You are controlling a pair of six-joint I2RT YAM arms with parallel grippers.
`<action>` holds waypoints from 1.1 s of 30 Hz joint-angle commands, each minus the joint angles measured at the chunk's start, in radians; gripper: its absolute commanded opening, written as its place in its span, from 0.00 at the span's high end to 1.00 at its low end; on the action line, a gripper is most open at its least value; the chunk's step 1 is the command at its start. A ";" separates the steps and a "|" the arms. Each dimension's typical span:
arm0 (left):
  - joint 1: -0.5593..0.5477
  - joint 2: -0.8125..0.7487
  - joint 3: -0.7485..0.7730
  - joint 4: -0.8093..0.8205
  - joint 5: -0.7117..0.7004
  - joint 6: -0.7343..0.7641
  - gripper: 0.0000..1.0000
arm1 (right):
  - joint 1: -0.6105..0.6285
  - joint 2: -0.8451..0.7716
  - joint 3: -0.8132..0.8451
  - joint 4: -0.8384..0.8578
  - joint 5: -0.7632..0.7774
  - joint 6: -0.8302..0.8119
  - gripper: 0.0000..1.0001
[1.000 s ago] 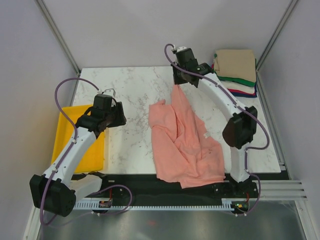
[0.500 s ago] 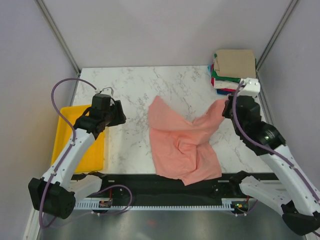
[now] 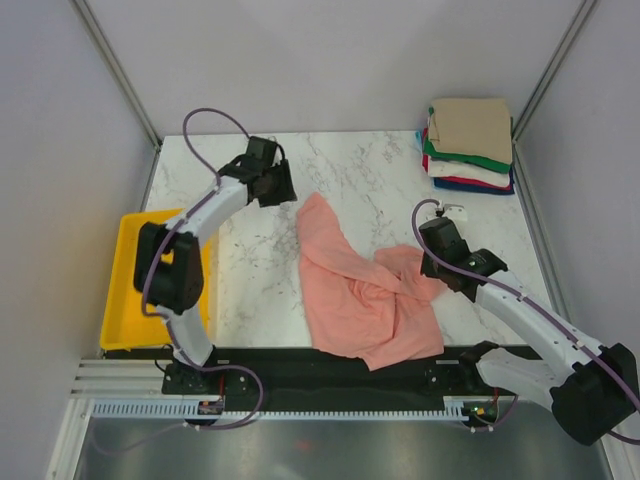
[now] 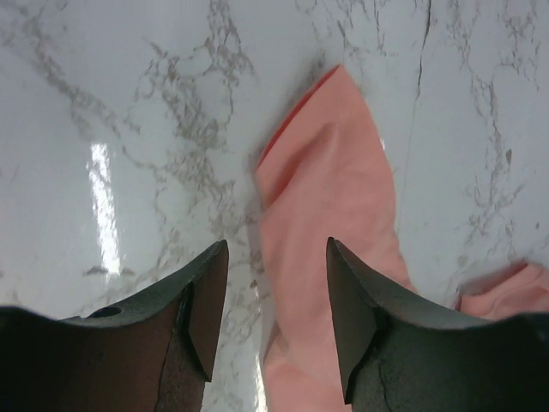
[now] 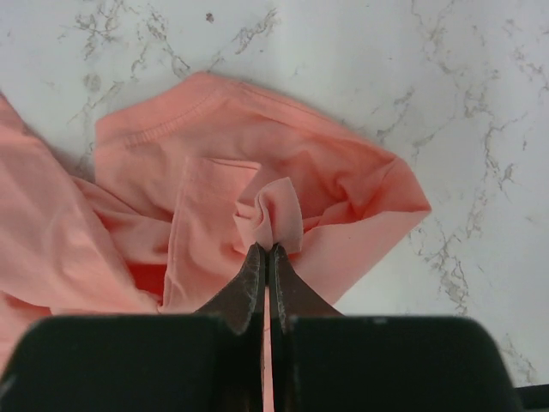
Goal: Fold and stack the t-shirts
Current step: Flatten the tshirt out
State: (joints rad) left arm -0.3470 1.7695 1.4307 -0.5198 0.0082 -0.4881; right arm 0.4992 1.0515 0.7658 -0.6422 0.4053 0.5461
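The salmon-pink shirt (image 4: 330, 215) runs off the left wrist view's bottom edge — its right-hand fold blurred; stacked shirts (image 3: 475, 172) under the tan shirt (image 3: 470, 128) show only edges

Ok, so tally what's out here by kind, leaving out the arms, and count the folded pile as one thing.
Loose salmon-pink t-shirt: 1
Stack of folded t-shirts: 1
Yellow tray: 1
Total: 3
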 commanded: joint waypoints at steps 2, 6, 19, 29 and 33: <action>-0.018 0.256 0.229 -0.011 -0.007 0.006 0.44 | -0.004 -0.019 0.016 0.055 -0.068 -0.003 1.00; -0.021 0.439 0.465 -0.052 0.010 0.031 0.44 | -0.002 -0.053 0.006 0.053 -0.088 -0.009 1.00; -0.079 0.646 0.671 -0.114 -0.007 0.046 0.41 | -0.004 -0.051 -0.025 0.062 -0.100 -0.018 1.00; -0.122 0.677 0.669 -0.112 -0.085 0.059 0.85 | -0.004 -0.033 -0.031 0.072 -0.099 -0.021 1.00; -0.124 0.604 0.672 -0.123 -0.154 0.089 0.98 | -0.002 -0.024 -0.030 0.076 -0.095 -0.021 1.00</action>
State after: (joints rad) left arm -0.4698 2.4268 2.0693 -0.6262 -0.0650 -0.4461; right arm 0.4992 1.0183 0.7387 -0.5961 0.3077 0.5282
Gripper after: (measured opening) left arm 0.033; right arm 0.010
